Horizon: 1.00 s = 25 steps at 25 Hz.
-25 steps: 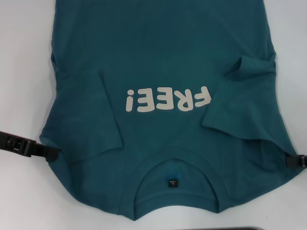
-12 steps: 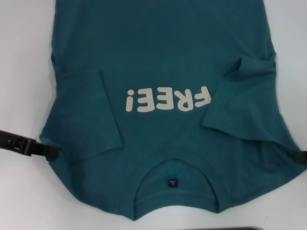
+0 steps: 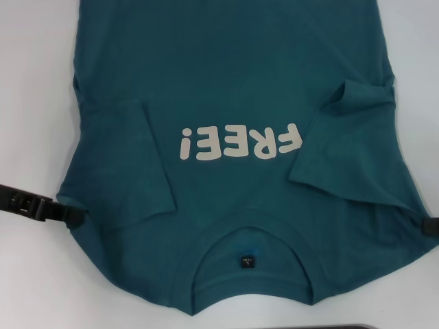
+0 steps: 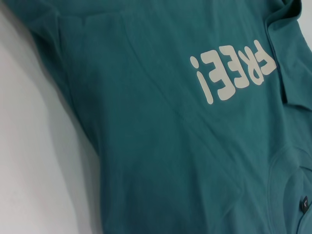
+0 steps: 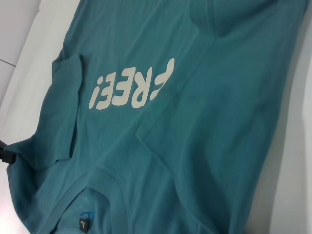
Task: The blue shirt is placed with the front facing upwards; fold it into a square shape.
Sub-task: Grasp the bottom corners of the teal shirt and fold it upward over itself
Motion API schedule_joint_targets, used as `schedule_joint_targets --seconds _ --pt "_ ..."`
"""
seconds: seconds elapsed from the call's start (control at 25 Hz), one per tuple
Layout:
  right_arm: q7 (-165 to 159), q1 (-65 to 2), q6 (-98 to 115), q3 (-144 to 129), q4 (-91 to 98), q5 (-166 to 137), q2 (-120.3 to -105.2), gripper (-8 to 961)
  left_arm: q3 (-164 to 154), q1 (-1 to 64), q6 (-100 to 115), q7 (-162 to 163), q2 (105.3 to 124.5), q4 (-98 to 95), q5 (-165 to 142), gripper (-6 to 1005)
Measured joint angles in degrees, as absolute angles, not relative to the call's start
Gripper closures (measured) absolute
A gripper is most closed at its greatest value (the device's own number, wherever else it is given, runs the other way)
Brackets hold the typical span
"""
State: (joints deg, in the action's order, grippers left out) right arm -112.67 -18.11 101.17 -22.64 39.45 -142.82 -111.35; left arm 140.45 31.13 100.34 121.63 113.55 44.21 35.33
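Since 1 s ago the right gripper [image 3: 431,226] has pulled back toward the frame edge; only a small dark bit of it shows now at the shirt's right shoulder edge. Left gripper [image 3: 74,218] has barely shifted and sits at the shirt's left shoulder edge, tip touching the fabric. The left gripper's jaws are shut, but can't tell for the right whether its jaws are clenched or released; the tips are partly hidden at the cloth edge.

Blue shirt [image 3: 233,103] lies flat on the white table [image 3: 34,82], front up, collar nearest the robot, hem running off the far edge of the head view. White "FREE!" lettering [image 3: 240,142] reads upside down from the head cam. Both sleeves are folded in over the body: left sleeve [image 3: 134,164] lies fairly flat, right sleeve [image 3: 346,144] is a bit rumpled near its top corner. Small dark neck label [image 3: 246,262] sits inside the collar.

Left wrist cam shows shirt [image 4: 161,146] w/ lettering [image 4: 234,70] and bare table beside it. Right wrist cam shows same shirt [image 5: 204,122], lettering [image 5: 131,87], label [image 5: 84,225], and the left gripper [image 5: 6,153] as a dark bit at the far shoulder.
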Motion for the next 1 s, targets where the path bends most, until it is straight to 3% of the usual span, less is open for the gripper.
schedule_joint_targets --seconds 0.24,1.0 --pt "-112.58 -17.31 101.46 -21.28 40.00 -142.81 -110.95 933 140.45 31.10 100.43 121.64 113.39 44.22 35.33 1000" --pt "-110.82 -12.41 102.46 -17.57 39.99 -142.70 -110.66 933 140.58 29.67 106.18 121.60 110.22 44.70 35.33 1001"
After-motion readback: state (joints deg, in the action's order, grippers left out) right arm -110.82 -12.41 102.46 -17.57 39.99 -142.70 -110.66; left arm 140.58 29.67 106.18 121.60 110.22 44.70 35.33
